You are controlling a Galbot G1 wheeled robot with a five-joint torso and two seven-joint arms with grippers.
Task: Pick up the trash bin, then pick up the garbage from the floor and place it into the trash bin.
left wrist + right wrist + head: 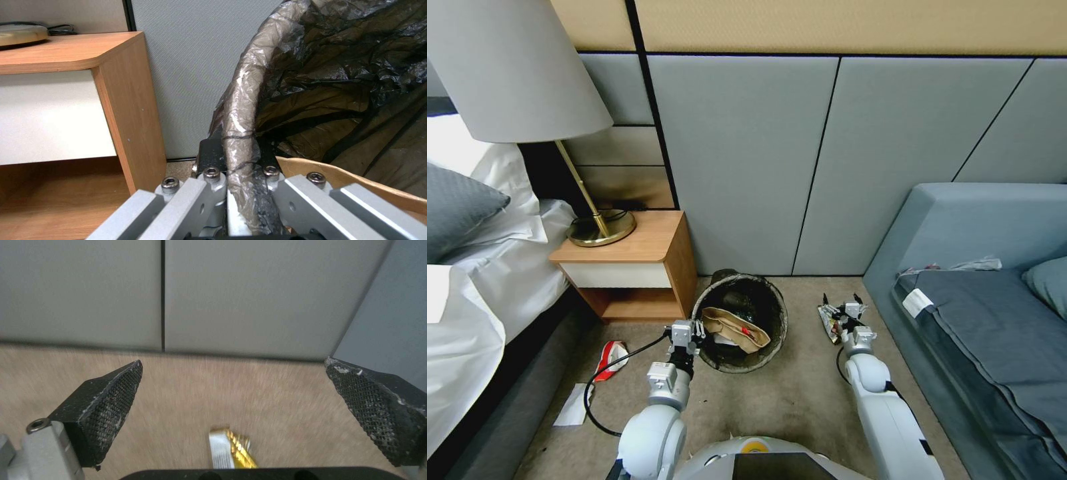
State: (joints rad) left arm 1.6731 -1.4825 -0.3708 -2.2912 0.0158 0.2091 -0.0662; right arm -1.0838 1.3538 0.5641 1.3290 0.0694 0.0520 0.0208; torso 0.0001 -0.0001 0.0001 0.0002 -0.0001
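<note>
The trash bin (774, 300), lined with a black bag, is held tilted above the carpet by the wall. A tan paper bag (735, 328) and a small red scrap lie inside it. My left gripper (692, 332) is shut on the bin's near-left rim; the left wrist view shows the bag-wrapped rim (240, 110) clamped in that gripper (240, 190). My right gripper (842, 301) hangs open low over a yellow snack wrapper (829, 321) on the floor. The right wrist view shows the wrapper (233, 448) below the spread gripper (233, 373). A red-and-white carton (610, 357) and a white paper (574, 403) lie at the left.
A wooden nightstand (634, 260) with a brass lamp (600, 227) stands just left of the bin, beside the bed (480, 300). A grey sofa (980, 307) borders the right gripper closely. The panelled wall (747, 167) runs behind. Open carpet lies between bin and sofa.
</note>
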